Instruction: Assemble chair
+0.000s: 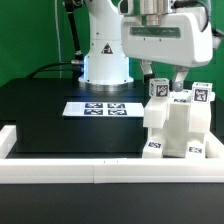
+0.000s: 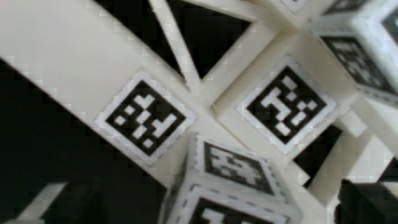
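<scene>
At the table's front edge, against the rail (image 1: 60, 167), we're hovering the gripper (image 1: 168, 88), jaws apart, holding nothing, over the chair (image 1: 178, 130). Risk: retreating crooked, we're clipping a post and unseating it.

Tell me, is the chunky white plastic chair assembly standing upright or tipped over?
Upright: the chunky white plastic chair assembly stands squarely on the black table, its tagged posts pointing up.

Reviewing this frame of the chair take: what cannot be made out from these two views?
- Exterior view: the gripper hangs just above the chair; contact between fingertips and chair cannot be told.
- Exterior view: the chair's far side is hidden by its own body.
- Wrist view: only tagged chair faces, close and blurred; which pieces they are is unclear.
- Marker board: tags too small to read.
</scene>
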